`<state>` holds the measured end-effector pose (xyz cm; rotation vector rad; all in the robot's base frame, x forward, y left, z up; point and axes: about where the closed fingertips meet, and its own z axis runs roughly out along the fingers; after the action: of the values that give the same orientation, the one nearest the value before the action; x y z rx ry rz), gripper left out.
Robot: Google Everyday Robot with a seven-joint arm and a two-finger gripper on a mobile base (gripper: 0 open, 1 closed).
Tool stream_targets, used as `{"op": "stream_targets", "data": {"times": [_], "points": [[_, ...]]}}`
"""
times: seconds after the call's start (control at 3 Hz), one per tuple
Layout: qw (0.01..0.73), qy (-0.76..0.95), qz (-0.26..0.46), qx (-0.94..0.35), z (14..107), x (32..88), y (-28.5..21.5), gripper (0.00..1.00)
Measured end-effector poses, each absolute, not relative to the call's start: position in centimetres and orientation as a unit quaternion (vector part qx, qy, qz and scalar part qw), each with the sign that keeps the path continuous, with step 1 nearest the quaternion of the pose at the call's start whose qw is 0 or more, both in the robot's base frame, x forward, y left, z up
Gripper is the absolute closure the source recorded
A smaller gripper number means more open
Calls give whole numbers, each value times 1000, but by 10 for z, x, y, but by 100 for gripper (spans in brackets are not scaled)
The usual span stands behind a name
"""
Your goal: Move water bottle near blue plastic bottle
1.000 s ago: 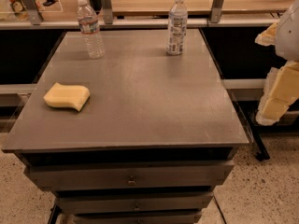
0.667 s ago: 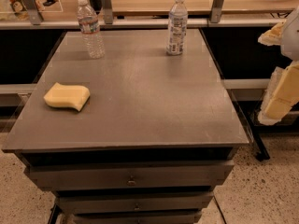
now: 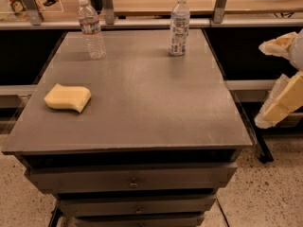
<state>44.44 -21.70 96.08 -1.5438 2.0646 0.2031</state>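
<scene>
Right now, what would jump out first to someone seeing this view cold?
Two capped bottles stand upright along the grey table's far edge: the water bottle at the left, the blue plastic bottle right of centre, well apart. A yellow sponge lies near the left edge, and the gripper hangs beyond the table's right side, open and empty.
</scene>
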Motion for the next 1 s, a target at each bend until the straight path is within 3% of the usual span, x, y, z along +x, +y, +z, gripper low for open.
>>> {"op": "stream_targets", "data": {"times": [1.0], "points": [[415,746,250,-457,984,456,-148,0]]}}
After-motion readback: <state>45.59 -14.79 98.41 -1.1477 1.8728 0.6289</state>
